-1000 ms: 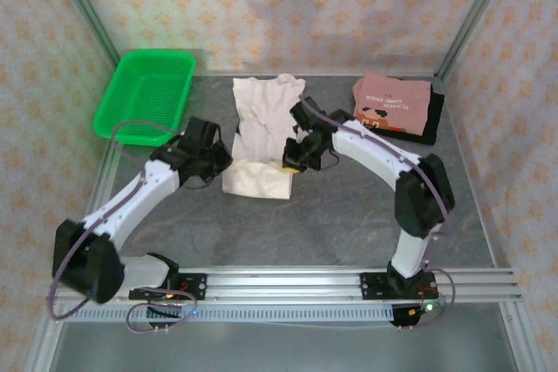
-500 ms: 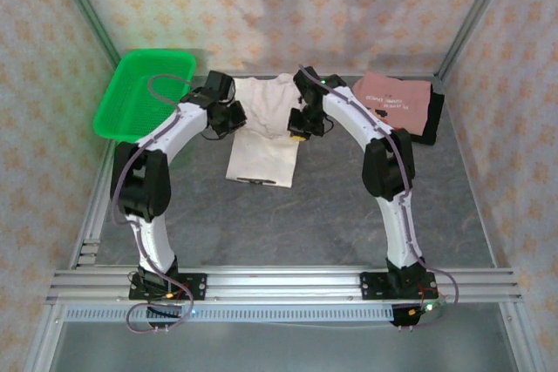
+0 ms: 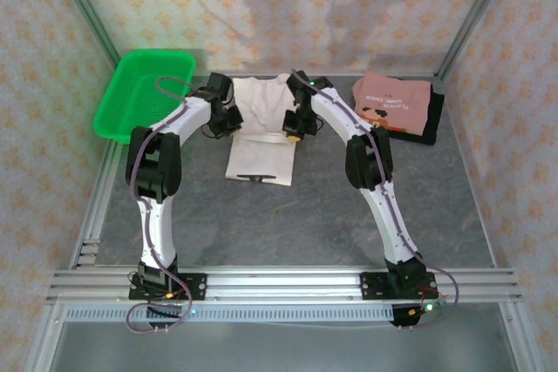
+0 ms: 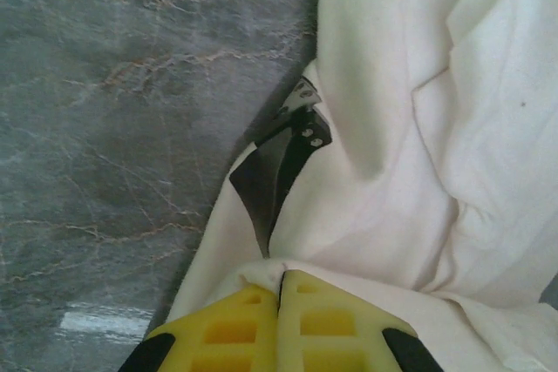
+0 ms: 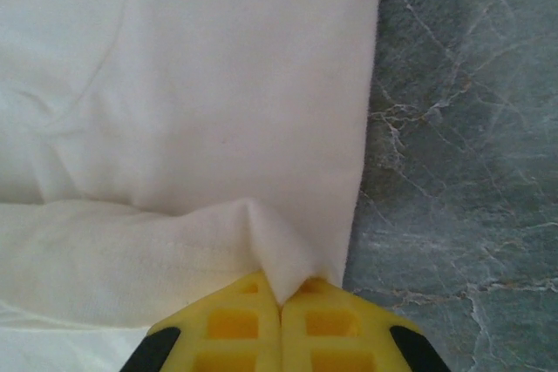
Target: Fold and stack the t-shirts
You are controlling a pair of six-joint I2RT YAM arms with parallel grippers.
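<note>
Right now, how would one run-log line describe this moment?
phase: folding | left gripper: shut on cream t-shirt | right gripper: shut on cream t-shirt | pink t-shirt: folded, on black t-shirt

Green mesh basket (image 3: 139, 102) at far-left corner, grey marbled tabletop (image 3: 296, 215), floral-patterned walls (image 3: 305, 6)

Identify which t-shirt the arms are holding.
The cream tee at centre, pinched at both side edges; the pink tee lies folded on the black tee at far right, untouched.
</note>
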